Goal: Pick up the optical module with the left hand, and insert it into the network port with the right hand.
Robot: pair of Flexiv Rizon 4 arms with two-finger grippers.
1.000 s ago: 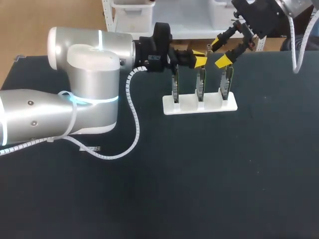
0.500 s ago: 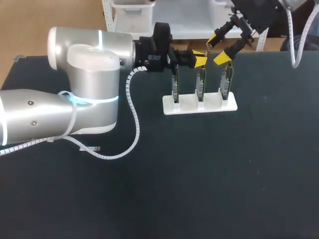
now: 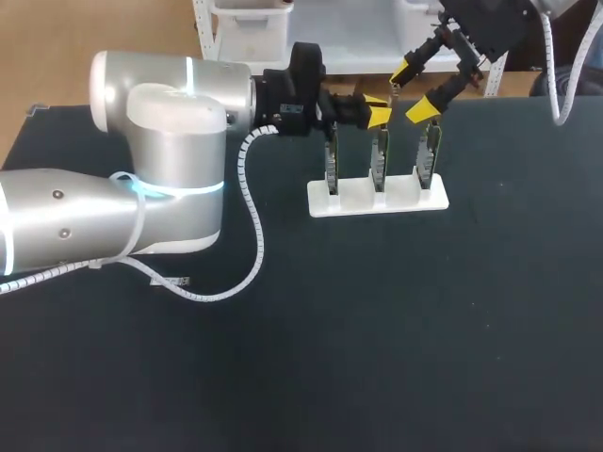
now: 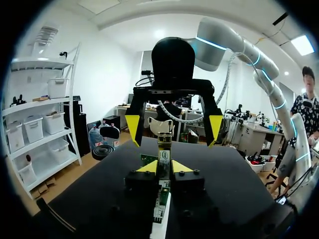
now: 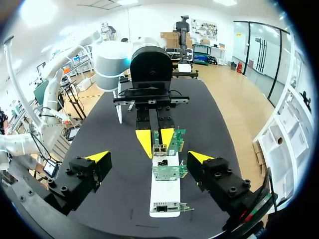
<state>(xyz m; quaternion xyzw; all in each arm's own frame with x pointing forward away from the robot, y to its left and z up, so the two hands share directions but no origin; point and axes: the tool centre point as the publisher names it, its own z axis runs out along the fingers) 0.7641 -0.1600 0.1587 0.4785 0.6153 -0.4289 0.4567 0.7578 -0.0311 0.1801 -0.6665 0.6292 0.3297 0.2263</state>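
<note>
A white stand (image 3: 377, 200) holds three upright green network cards (image 3: 380, 155) at the table's far middle. My left gripper (image 3: 377, 115) reaches in sideways over the middle card's top. In the left wrist view this gripper (image 4: 164, 167) is shut on the small silver optical module (image 4: 163, 159), which stands just above the cards. My right gripper (image 3: 415, 90) hangs open above and behind the right-hand card, holding nothing. From the right wrist, its own gripper (image 5: 148, 158) straddles the stand (image 5: 164, 194), facing the left gripper (image 5: 155, 139) and the module (image 5: 159, 149).
My left arm's bulky body (image 3: 160, 179) fills the table's left side, and its white coiled cable (image 3: 254, 245) droops onto the dark tabletop (image 3: 396, 330). A small tag (image 3: 174, 281) lies under the cable.
My right gripper has risen a little, up and back from the right-hand card, still open. The left arm and the module have stayed put.
</note>
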